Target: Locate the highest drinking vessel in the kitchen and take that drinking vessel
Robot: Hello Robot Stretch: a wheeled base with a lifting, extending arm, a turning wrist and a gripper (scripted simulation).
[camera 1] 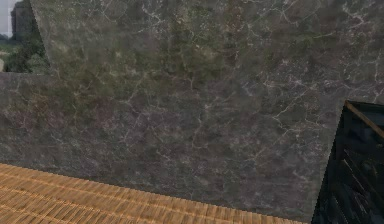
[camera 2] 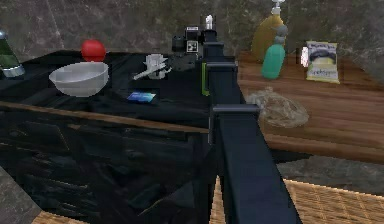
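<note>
In the arm side view the dark arm point(camera 2: 240, 150) rises to two white marker squares, and the gripper point(camera 2: 178, 50) sits left of them over the back of a black counter point(camera 2: 60, 125). A small pale grey vessel-like thing point(camera 2: 155, 68) rests on the counter just below and left of the gripper. I cannot tell whether the gripper holds anything. A grey bowl point(camera 2: 78, 77) stands further left, with a red round thing point(camera 2: 93, 49) behind it and a small blue item point(camera 2: 141, 97) in front of the grey thing.
A green bottle point(camera 2: 8, 55) stands at the counter's left end. Right of the arm a wooden top point(camera 2: 340, 115) carries a yellow dispenser point(camera 2: 270, 32), a teal bottle point(camera 2: 273, 62), a pale bag point(camera 2: 320, 62) and a crumpled clear plastic-like thing. Ahead are a dark marble wall point(camera 1: 190, 100), wood floor point(camera 1: 80, 200) and a dark cabinet point(camera 1: 355, 170).
</note>
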